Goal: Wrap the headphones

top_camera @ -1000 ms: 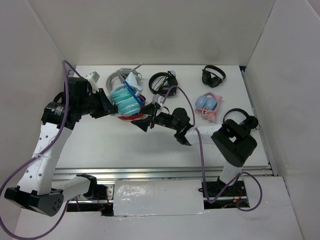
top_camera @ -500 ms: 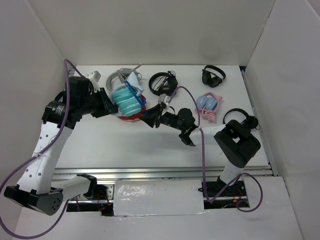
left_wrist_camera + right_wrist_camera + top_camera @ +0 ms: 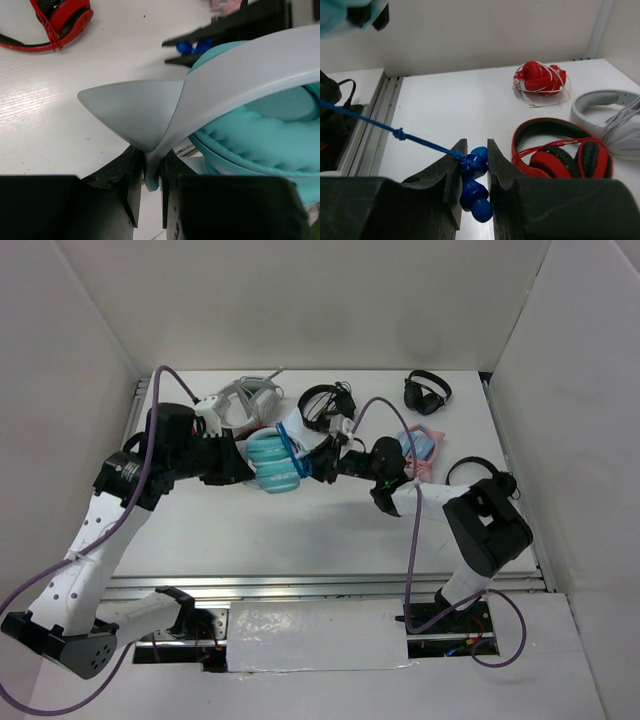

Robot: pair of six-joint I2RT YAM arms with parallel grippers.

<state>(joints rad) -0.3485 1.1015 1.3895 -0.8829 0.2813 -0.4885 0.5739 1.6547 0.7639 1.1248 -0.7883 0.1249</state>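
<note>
Overhead, the headphones [image 3: 273,464] hang between the two arms over the middle of the table [image 3: 200,530], teal cups stacked, though the view does not settle whether they touch the surface. The left gripper [image 3: 150,172] has its jaws drawn almost together on the thin lower edge of the white band, right beneath the pointed ear piece [image 3: 134,111], with only that sliver of plastic between the fingers. The padded cup [image 3: 260,135] fills the right of the left wrist view and runs off the frame. The right gripper [image 3: 472,159] is pinched closed on the blue plug [image 3: 474,194], whose lower end pokes out below the fingers. From there the cable [image 3: 398,133] runs taut up and left with a small knot in it, then leaves the frame, so where it meets the cup is out of sight here. From above the cable is plain to see around the teal cups. The red-and-black headphones [image 3: 547,162] lie beside that claw, yet overhead they are hidden. A red cord-wrapped bundle [image 3: 538,78] sits farther back, the white headphones [image 3: 602,99] are cut off at the right edge, and the pale blue-and-pink headphones [image 3: 415,447] are half covered by the right arm.
</note>
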